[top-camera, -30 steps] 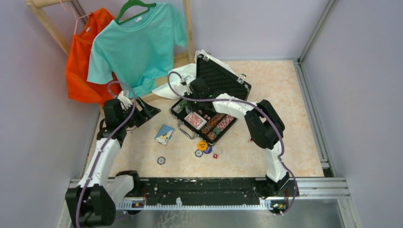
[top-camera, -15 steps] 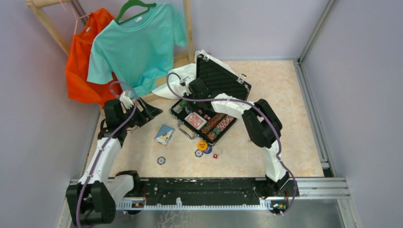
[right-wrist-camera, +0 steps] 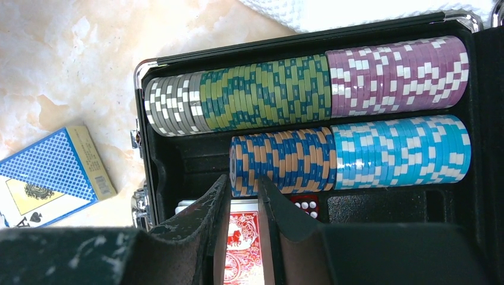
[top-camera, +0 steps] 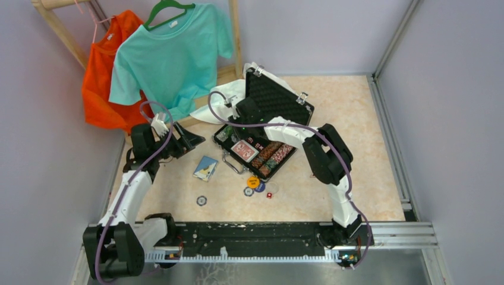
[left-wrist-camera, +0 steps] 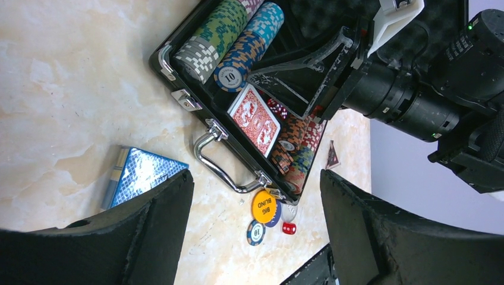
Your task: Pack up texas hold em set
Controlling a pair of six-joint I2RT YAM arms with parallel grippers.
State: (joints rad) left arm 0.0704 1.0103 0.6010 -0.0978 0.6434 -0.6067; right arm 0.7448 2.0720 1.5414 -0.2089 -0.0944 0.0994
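Hovering inside the open black case (top-camera: 279, 101), the right hand (right-wrist-camera: 242, 181) is keeping its fingers a little apart with nothing caught between them; the red deck (left-wrist-camera: 255, 119) is lying flat in the tray right under that gap, and some red dice (right-wrist-camera: 304, 203) are sitting just beside it. The case is resting at the far middle of the desk (top-camera: 356, 148), its foam-lined lid standing upright and its handle pointing toward the arms. Two rows of chips are filling the tray's far end; the grey, green and purple row (right-wrist-camera: 267, 89) is lying against the outer wall, and the orange-blue and light blue row (right-wrist-camera: 345, 157) is lying alongside it, its orange-blue end just past the right hand's fingertips.

The left hand (left-wrist-camera: 255, 175) is hanging above the desk to the left of the case, its fingers spread wide and gripping nothing; the blue deck (top-camera: 205, 168) is lying on the desk below it, near the case but not touching. A yellow big blind button (left-wrist-camera: 264, 206), a loose chip (left-wrist-camera: 256, 232) and a single red die (left-wrist-camera: 289, 228) are lying together on the desk just outside the handle; a second loose chip (top-camera: 201, 200) is lying apart, nearer the arms. A white cloth (top-camera: 229, 95) is lying behind the case, and a teal shirt (top-camera: 172, 53) and an orange shirt (top-camera: 101, 77) are hanging at the far left.
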